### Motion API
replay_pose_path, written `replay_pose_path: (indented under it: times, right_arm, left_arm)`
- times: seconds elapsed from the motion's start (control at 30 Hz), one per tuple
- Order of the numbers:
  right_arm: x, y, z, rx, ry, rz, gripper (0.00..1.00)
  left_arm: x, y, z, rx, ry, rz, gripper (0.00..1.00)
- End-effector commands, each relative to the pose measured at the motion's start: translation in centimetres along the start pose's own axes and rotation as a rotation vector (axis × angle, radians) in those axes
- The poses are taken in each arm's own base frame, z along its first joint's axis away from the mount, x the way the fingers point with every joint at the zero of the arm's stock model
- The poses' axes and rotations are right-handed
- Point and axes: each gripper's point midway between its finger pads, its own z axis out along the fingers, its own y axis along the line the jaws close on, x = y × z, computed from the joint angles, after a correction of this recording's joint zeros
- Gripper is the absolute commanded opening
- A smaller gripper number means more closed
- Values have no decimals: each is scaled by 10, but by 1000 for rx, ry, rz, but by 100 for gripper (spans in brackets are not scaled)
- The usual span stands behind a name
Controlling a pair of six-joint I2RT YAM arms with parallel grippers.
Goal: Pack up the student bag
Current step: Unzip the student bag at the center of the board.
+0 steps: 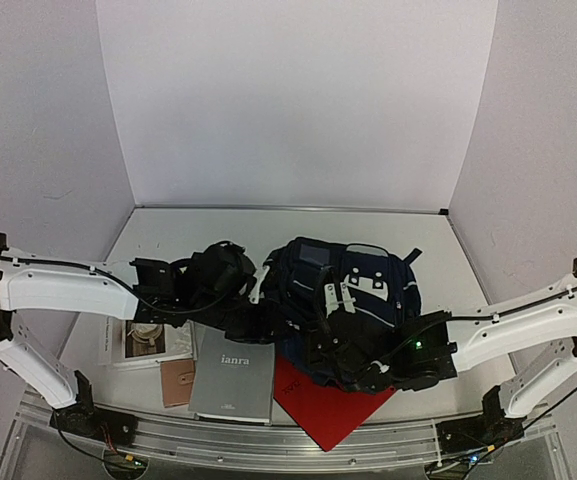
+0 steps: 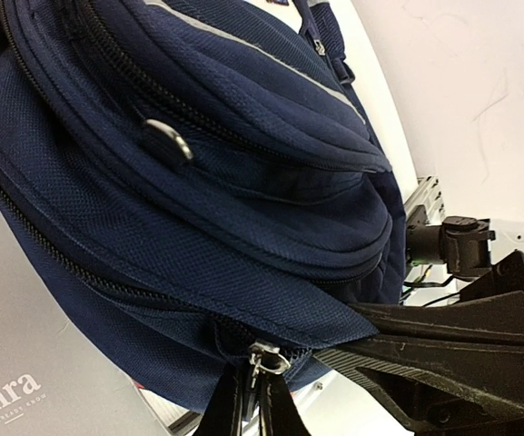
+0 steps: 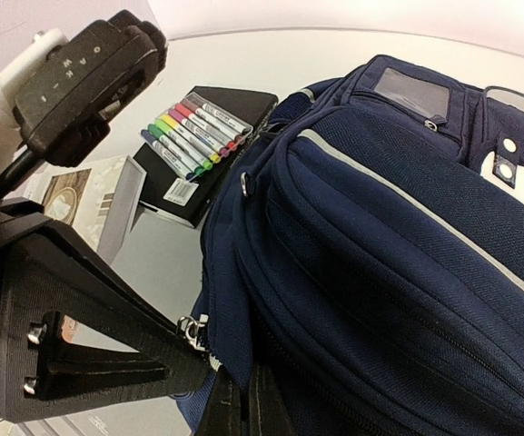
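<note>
The zipper pull [image 2: 263, 359] is pinched by the closed left end effector [image 2: 252, 391], and the fabric [image 3: 236, 361] beside it seems to be clamped by the right end effector [image 3: 241, 404]. The student bag [image 1: 363, 285] is laid on the tabletop [image 1: 218, 230]. If the fabric is let slip, the bag could be dragged, or the small pull lost.

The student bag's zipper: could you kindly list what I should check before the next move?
1. Left gripper shut on the zipper pull: ok.
2. Right gripper pinching the student bag at its edge beside the pull: ok.
3. Zipper open enough for packing: not ok; it looks closed.
4. Clearance between the two grippers: not ok; they are nearly touching.
5. Marker set, grey book and red folder lying outside the bag, ready to pack: ok.
6. Zipper track free of snags: cannot tell.
</note>
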Motion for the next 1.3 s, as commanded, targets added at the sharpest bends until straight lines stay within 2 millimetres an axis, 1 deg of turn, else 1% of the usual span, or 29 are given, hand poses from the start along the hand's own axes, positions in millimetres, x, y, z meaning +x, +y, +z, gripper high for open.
replay_pose_path:
  times: [0.0, 0.23, 0.4, 0.5, 0.67, 0.8, 1.0, 1.1, 1.13, 1.17, 1.23, 1.27]
  right_arm:
    - [-17, -25, -17, 109, -51, -16, 0]
    - [-15, -24, -18, 105, -35, -46, 0]
    - [-11, -21, -20, 94, -9, -125, 0]
    - [-8, -19, -23, 82, 10, -175, 0]
    - [-1, -15, -24, 58, 53, -245, 0]
    - [7, -10, -23, 49, 79, -282, 0]
    - [10, -7, -23, 49, 84, -286, 0]
    - [7, -3, -22, 49, 76, -275, 0]
    - [4, 1, -21, 47, 69, -276, 1]
    - [0, 5, -21, 45, 62, -278, 7]
    - [-4, 13, -17, 45, 56, -280, 22]
    - [-8, 17, -15, 37, 56, -271, 28]
  left_arm:
    - [-28, 117, -33, -384, -118, -173, 0]
    - [-38, 144, -42, -457, -107, -181, 0]
    - [-47, 162, -51, -517, -77, -139, 0]
    - [-54, 170, -58, -539, -68, -73, 0]
    - [-67, 173, -64, -577, -49, 71, 0]
    - [-77, 180, -71, -641, -60, 142, 0]
    - [-91, 172, -73, -619, -83, 234, 0]
    - [-88, 156, -67, -520, -66, 269, 0]
    - [-86, 147, -65, -467, -64, 279, 0]
    - [-83, 139, -64, -417, -58, 290, 0]
    - [-77, 125, -63, -329, -49, 305, 0]
    - [-75, 116, -64, -282, -53, 314, 0]
